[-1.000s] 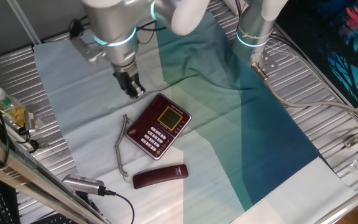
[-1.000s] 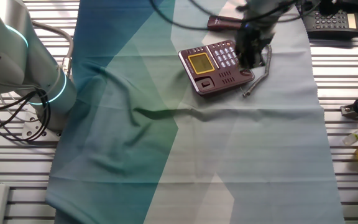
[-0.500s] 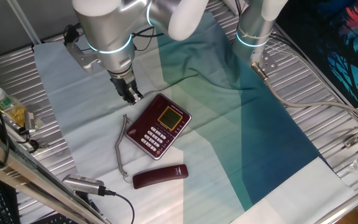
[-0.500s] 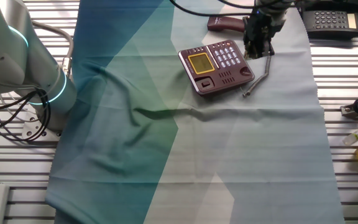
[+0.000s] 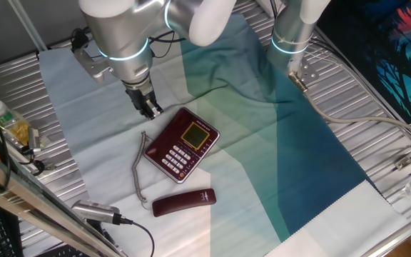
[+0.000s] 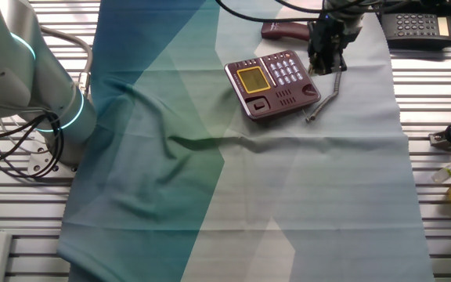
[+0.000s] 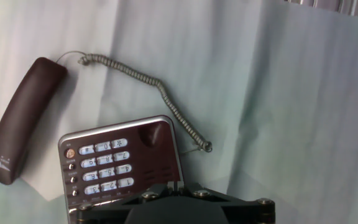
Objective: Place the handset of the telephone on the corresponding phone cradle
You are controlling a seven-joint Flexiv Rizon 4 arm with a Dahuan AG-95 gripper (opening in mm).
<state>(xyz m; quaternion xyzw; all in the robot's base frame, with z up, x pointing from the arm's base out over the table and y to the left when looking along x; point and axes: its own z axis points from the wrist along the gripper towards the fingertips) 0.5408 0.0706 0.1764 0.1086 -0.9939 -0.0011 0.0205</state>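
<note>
The dark maroon handset (image 5: 184, 202) lies flat on the cloth, off the telephone (image 5: 183, 143), with its grey coiled cord (image 5: 140, 168) curving between them. In the hand view the handset (image 7: 23, 118) is at the left. The telephone (image 7: 120, 165) is low in the middle, with the cradle strip (image 7: 157, 146) beside the white keys. My gripper (image 5: 148, 107) hangs well above the phone's cord-side corner. Its jaws are shut and empty at the bottom of the hand view (image 7: 174, 188). The other fixed view shows the gripper (image 6: 324, 63) at the telephone's (image 6: 272, 82) edge. The arm partly hides the handset (image 6: 282, 30).
A wrinkled teal and pale cloth (image 5: 262, 143) covers the slatted metal table (image 5: 377, 128). A second arm's base (image 5: 291, 36) stands at the back. A bottle (image 5: 9, 125) and cables sit at the left edge. A black desk phone (image 6: 417, 25) sits off the cloth.
My gripper has shifted a little off the phone's keypad edge toward the cord side. The phone, cord and handset have not moved.
</note>
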